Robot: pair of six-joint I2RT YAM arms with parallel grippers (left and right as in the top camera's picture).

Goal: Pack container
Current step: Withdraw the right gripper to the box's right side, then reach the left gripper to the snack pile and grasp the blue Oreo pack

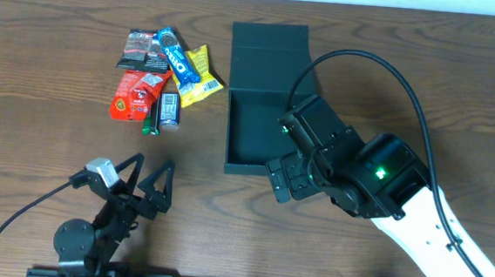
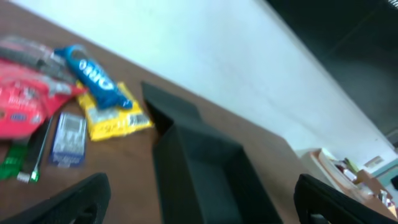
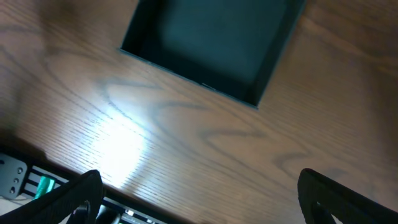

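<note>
Both wide — left tool [image 1: 151, 174], right tool [image 3: 199, 190] — snack packets [image 1: 160, 76] overhead, right wrist just container [image 3: 211, 43].

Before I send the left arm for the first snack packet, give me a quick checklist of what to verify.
1. Container lid folded back: ok.
2. Container inside bare: ok.
3. Left gripper open, holding nothing: ok.
4. Right gripper open, holding nothing: ok.
5. Snack packets lying apart: not ok, they overlap.
6. Right arm clear of the opening: not ok, overhangs its near right corner.
</note>
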